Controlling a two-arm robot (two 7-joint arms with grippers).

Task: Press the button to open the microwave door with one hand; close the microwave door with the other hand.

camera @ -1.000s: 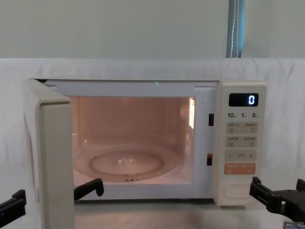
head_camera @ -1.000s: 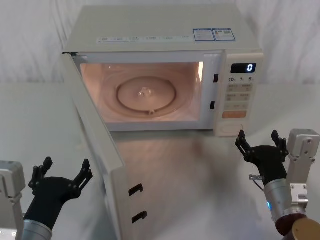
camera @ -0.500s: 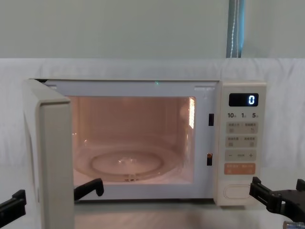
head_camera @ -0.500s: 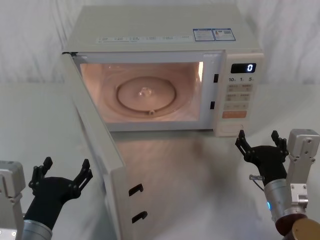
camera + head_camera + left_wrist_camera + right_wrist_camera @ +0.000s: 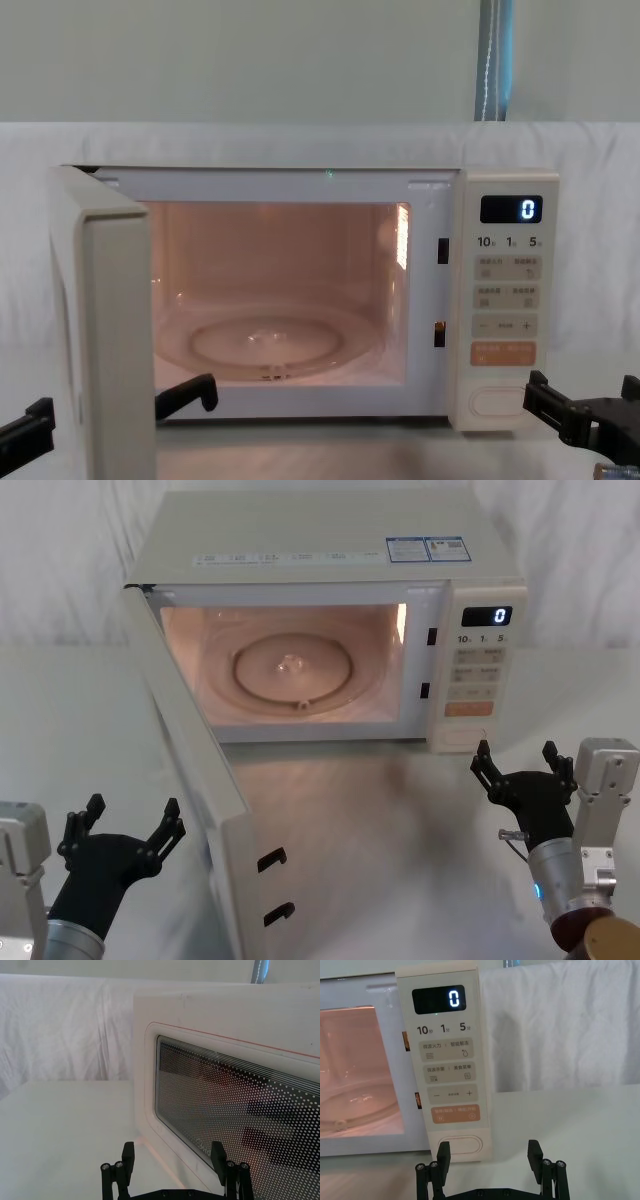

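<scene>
The cream microwave (image 5: 330, 540) stands at the table's back with its lit cavity and glass turntable (image 5: 295, 670) showing. The microwave door (image 5: 185, 750) is swung wide open towards me on its left hinge; its dotted window (image 5: 240, 1110) faces my left gripper (image 5: 134, 806), which hovers open just outside the door, low at the near left. My right gripper (image 5: 515, 750) is open and empty, a short way in front of the control panel. The button (image 5: 460, 1145), a wide cream pill-shaped key, sits under the orange key (image 5: 455, 1114), level with the right gripper (image 5: 489, 1146) and a little to one side of its centre.
The display (image 5: 512, 209) reads 0. White cloth (image 5: 560, 1030) drapes the wall behind and beside the oven. The open door's edge (image 5: 115, 330) juts out over the table (image 5: 400, 820) between the two arms.
</scene>
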